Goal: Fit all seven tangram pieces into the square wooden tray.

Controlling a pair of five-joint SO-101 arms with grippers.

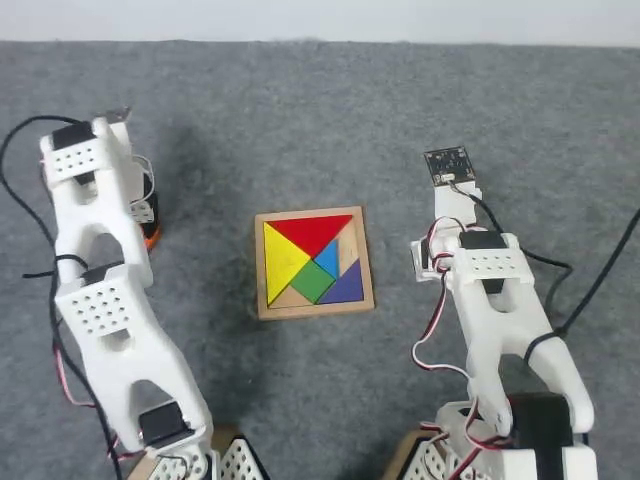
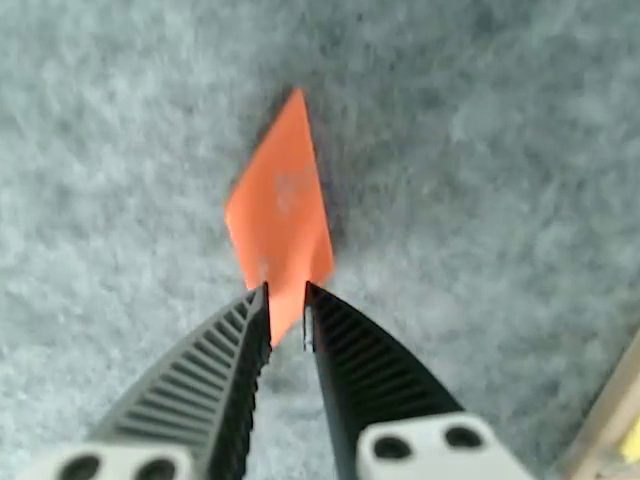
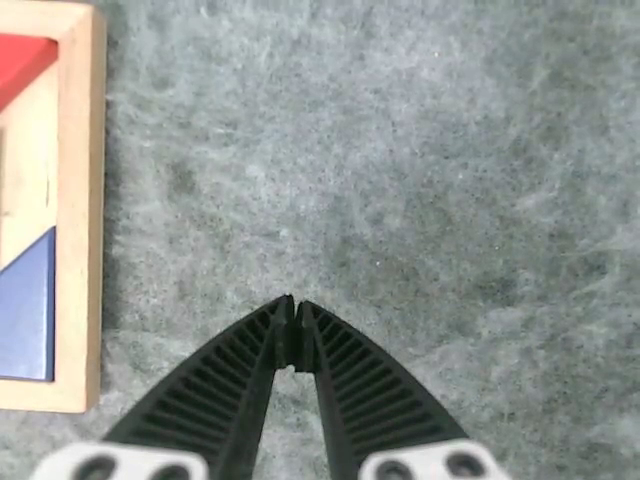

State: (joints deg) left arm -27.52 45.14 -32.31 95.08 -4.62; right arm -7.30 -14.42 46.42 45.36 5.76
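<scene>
Left pincer pinching orange piece by near tip.

The left arm is stretching along the left side of the wooden tray, the left end effector pinching a corner of the orange piece, while the right arm is standing to the tray's right, the right end effector holding its fingertips pressed together.

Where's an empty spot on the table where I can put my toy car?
The wide grey mat beyond the tray is bare, and so is the patch on its near side, between the left arm and right arm. It is clear of the left gripper, which holds the orange piece.
</scene>
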